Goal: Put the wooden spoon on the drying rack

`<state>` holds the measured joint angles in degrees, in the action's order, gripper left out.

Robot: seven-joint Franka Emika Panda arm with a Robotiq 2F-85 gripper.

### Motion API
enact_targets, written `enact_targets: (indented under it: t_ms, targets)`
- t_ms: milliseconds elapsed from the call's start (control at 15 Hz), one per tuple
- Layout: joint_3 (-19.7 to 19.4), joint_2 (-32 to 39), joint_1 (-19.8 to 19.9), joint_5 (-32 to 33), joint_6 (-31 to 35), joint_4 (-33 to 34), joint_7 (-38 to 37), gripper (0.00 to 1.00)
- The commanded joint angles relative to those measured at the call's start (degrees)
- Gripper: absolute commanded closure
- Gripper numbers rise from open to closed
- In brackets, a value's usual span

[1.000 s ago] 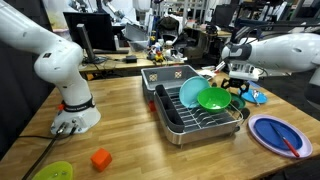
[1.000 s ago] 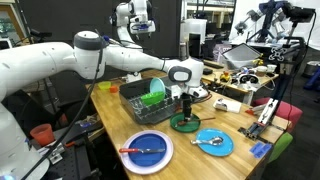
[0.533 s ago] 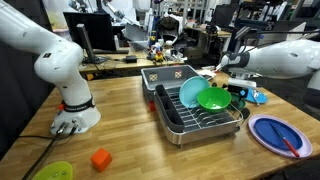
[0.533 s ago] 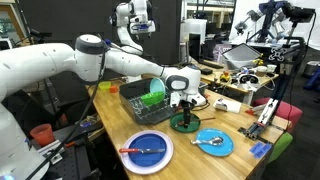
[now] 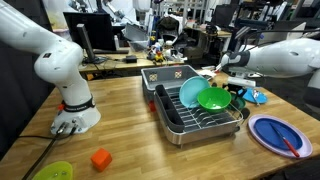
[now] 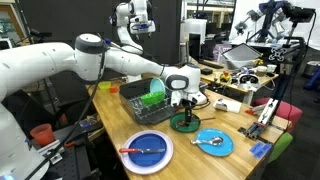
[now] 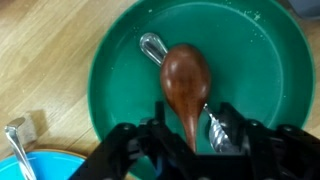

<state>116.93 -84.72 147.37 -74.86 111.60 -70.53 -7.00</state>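
We are at the grasp. The tool [image 7: 190, 138] hangs low over the green dish [image 7: 115, 60], jaws half closed astride the handle of the wooden spoon [image 7: 186, 85] lying there; we cannot tell whether they pinch it. Next we need a firm grip, a lift, and a carry to the drying rack [image 5: 200, 128]. The wooden surface [image 5: 125, 125] stands in a cluttered lab.

Arm [image 6: 110, 60] reaches far out from its base, forearm near level, wrist bent downward. Gripper [image 7: 190, 128] points straight down, set low. Jaws stand partway apart, dark fingers [image 7: 150, 140] flanking the gap. Firm closure not resolvable in any view.
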Motion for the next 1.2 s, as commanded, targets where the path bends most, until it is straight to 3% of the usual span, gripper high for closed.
enact_targets:
  t_ms: [0,200,333,733,1133]
  targets:
    - [0.48,0.08,0.05,-0.54,1.39,-0.43,-0.24,0.71]
    - [0.41,0.25,-0.05,-0.54,1.65,-0.48,-0.1,0.93]
    - [0.18,0.29,-0.32,-0.7,1.8,-0.7,0.14,1.0]
    - [-1.95,1.27,-2.5,-2.02,1.39,-3.97,1.41,0.96]
    - [-3.94,6.19,-7.49,-5.94,0.39,-13.56,5.56,0.96]
